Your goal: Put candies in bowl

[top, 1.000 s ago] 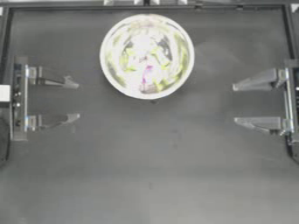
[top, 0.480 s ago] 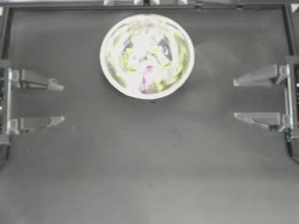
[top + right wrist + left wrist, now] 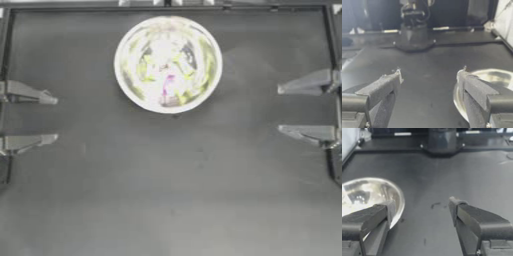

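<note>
The tiny wrapped candies (image 3: 168, 75) lie inside the large shiny metal bowl (image 3: 127, 85). The left gripper (image 3: 50, 119) and right gripper (image 3: 284, 111) sit wide open and empty at the table's edges. Parking there, well clear, seems right.

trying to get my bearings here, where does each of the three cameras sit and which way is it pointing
Top view: above the table, looking straight down; the bowl with colourful candies inside sits near the far edge; left tool and right tool are drawn back at the sides, both open.
Left wrist view: on the left arm, looking across the table between its own jaws; bowl beside one jaw.
Right wrist view: on the right arm, looking across between its own jaws; bowl behind one jaw.
Shared: all three show the bowl and table.
</note>
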Robot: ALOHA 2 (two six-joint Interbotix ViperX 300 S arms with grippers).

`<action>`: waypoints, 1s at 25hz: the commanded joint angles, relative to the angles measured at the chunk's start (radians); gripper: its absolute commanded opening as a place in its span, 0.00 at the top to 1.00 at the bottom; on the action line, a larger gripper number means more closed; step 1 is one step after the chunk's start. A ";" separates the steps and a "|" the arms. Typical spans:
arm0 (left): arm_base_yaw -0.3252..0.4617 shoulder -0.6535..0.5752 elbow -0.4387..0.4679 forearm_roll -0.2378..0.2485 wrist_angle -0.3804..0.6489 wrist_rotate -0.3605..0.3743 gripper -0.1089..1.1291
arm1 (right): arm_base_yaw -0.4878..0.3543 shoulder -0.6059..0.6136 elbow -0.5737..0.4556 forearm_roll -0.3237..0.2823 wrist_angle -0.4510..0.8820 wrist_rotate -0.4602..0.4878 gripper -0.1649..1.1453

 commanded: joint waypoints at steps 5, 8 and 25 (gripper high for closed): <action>0.035 -0.035 0.014 -0.002 -0.006 0.002 0.13 | -0.014 0.003 -0.023 -0.025 -0.009 -0.005 0.13; 0.037 -0.048 0.015 0.000 -0.008 0.002 0.13 | -0.026 0.002 -0.025 -0.025 -0.009 -0.006 0.13; 0.072 -0.074 0.021 -0.002 -0.012 0.002 0.13 | -0.038 -0.051 0.002 -0.028 -0.011 -0.003 0.13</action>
